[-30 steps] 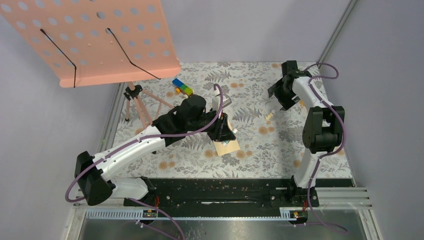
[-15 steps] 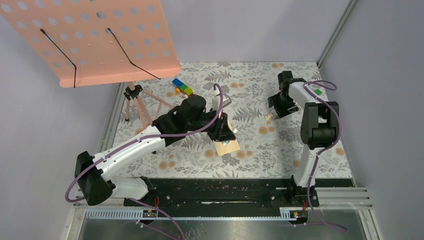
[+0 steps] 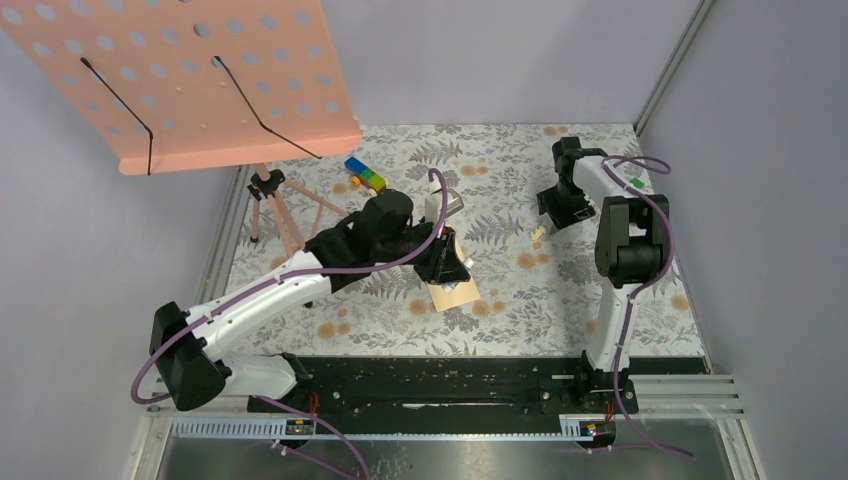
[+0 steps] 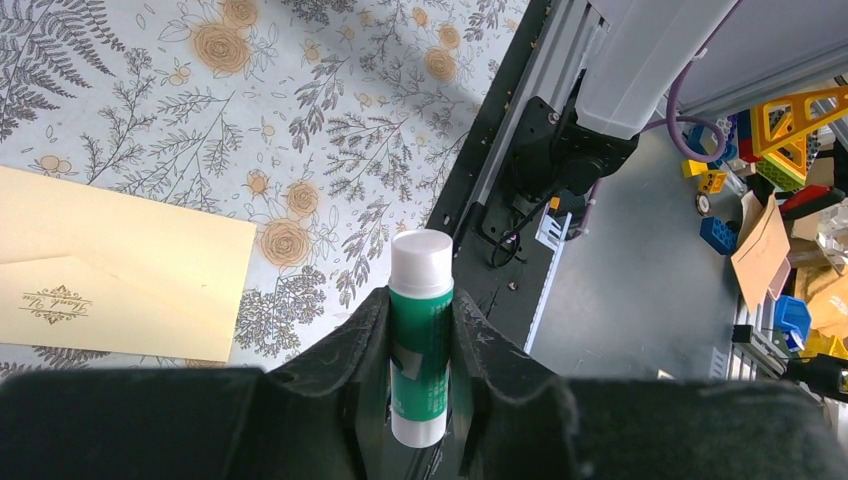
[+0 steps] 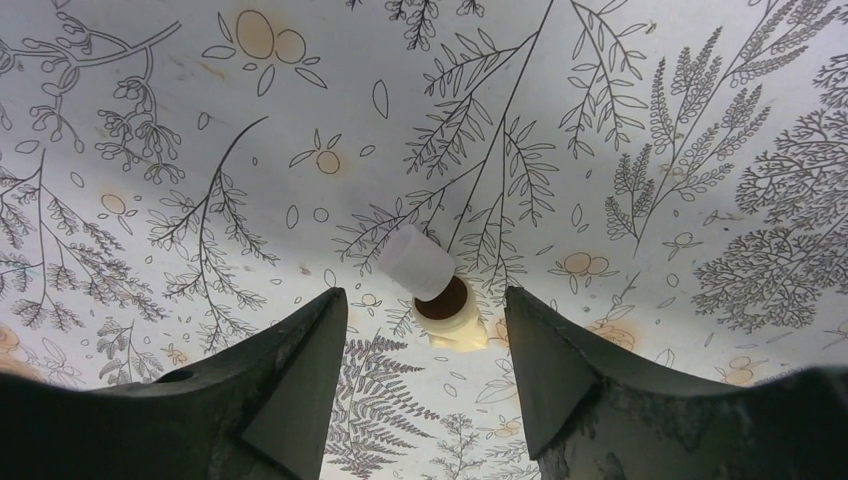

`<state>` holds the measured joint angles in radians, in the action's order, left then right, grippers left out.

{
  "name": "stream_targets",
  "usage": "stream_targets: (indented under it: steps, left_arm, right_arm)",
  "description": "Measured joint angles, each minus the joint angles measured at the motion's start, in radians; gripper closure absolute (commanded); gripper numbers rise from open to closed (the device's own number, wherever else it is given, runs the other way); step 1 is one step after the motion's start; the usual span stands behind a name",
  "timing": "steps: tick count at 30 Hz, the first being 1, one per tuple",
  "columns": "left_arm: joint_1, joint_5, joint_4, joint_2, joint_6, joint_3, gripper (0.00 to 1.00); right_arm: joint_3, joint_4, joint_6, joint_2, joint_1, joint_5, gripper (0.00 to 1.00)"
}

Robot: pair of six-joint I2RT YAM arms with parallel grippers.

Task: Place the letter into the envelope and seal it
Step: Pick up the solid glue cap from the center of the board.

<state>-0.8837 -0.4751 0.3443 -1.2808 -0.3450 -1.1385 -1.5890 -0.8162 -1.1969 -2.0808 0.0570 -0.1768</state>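
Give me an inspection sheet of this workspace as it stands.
surface: floral table cover, flat.
job's things: tan envelope flat on the cover; letter not seen separately.
clutter: coloured blocks; small white cap.
grippers: left gripper shut on glue stick; right gripper open over the cap.
cables: purple cables along both arms.
surroundings: pink perforated stand, tripod, grey walls.

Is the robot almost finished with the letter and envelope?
Probably near the end. No loose letter shows, so it seems to be inside the envelope, whose flap lies down; whether it has stuck, I cannot tell. The left hand grips a glue stick. The right hand is open over a small white cap. Left: maybe capping the glue and pressing the flap.
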Motion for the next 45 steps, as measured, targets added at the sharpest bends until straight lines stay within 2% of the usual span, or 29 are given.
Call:
stream_targets:
  steps: [5,13,20,31,39,45]
  left_arm:
    - [0.000,0.000,0.001,-0.006,0.008,-0.002,1.00]
    - [0.000,0.001,0.005,-0.011,0.016,-0.005,1.00]
    - [0.002,0.000,0.005,-0.011,0.021,-0.005,1.00]
    - [0.006,0.000,-0.022,-0.011,0.024,-0.003,1.00]
    - [0.024,-0.011,-0.049,-0.011,0.022,0.023,1.00]
    - [0.037,-0.023,-0.080,-0.011,0.014,0.031,1.00]
  right_arm:
    - [-0.065,-0.052,0.002,-0.029,0.000,-0.014,0.39]
    - [-0.174,-0.150,0.007,-0.101,0.001,-0.024,0.38]
    - [-0.223,-0.240,0.005,-0.127,0.011,-0.043,0.31]
    - [-0.283,-0.296,0.003,-0.164,0.026,-0.051,0.35]
    - [-0.442,-0.372,0.058,-0.253,0.033,-0.072,0.36]
    - [-0.462,-0.404,0.087,-0.263,0.042,-0.076,0.37]
